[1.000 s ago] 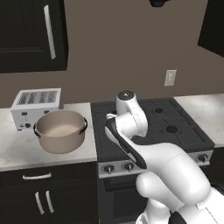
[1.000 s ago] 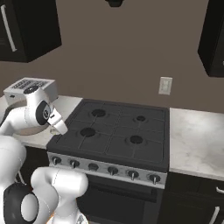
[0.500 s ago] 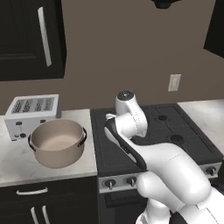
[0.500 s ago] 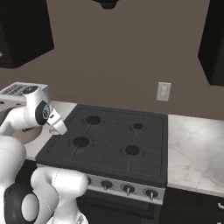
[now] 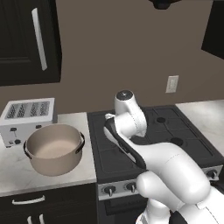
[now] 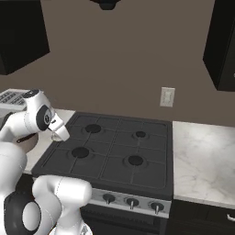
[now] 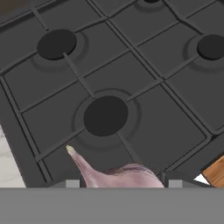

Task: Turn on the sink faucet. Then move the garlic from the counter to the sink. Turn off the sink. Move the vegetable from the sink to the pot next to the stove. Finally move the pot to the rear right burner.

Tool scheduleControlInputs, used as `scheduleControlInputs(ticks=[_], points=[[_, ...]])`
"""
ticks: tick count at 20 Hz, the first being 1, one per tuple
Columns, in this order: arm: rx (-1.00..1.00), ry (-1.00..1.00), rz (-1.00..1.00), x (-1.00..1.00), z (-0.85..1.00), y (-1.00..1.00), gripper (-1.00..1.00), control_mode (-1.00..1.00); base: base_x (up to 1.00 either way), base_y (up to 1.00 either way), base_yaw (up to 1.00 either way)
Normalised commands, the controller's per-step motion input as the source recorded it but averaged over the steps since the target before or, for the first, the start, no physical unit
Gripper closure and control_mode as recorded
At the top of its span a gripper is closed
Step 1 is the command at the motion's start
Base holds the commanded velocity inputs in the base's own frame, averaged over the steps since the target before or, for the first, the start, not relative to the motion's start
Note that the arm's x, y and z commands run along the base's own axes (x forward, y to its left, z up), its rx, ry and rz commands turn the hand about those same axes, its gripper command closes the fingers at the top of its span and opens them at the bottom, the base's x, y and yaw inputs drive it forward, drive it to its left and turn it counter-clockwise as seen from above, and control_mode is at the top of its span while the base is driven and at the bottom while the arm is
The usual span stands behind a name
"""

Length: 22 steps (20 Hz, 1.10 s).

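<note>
At the far left of the left base view, a white toaster (image 5: 29, 119) stands on the marble counter (image 5: 17, 168) against the brown wall. Just in front of it, and close to the counter's right edge, sits the tan pot (image 5: 54, 148), upright and open at the top, with a dark handle on each side. Nothing can be seen inside it from this angle.

To the right of the pot lies the black stove (image 5: 153, 144) with its four burners and a row of knobs along the front. In the right base view, the stove (image 6: 114, 149) is flanked on its right by a second stretch of marble counter (image 6: 204, 160), and a wall outlet (image 6: 167, 97) is mounted above the back edge.

The white arm bends over the near left part of the stove. In the right base view the hand hangs low above the stove's left edge, close to the near left burner (image 6: 80, 152).

In the hand view the gripper (image 7: 120, 183) looks down onto the burner grates, and the garlic (image 7: 118, 174) sits between the two light grey finger tips, its pointed tip reaching up and left over the black surface. The fingers are clenched around the garlic, carrying it above the stove.
</note>
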Motion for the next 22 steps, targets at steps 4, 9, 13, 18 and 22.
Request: scheduleControlInputs(ticks=[4, 9, 13, 18, 22], points=[[0.0, 0.0, 0.0, 0.0, 0.0, 0.0, 1.0, 1.0, 0.11, 0.19, -0.07], [0.0, 0.0, 0.0, 0.0, 0.0, 0.0, 1.0, 1.0, 0.0, 0.0, 0.0], [0.0, -0.01, 0.0, 0.0, 0.0, 0.03, 1.0, -1.0, 0.0, 0.0, 0.0], [-0.01, -0.04, 0.0, 0.0, 0.04, 0.46, 1.0, -1.0, 0.0, 0.0, 0.0], [-0.02, 0.0, 0.0, 0.0, 0.14, 0.95, 1.0, -1.0, 0.0, 0.0, 0.0]])
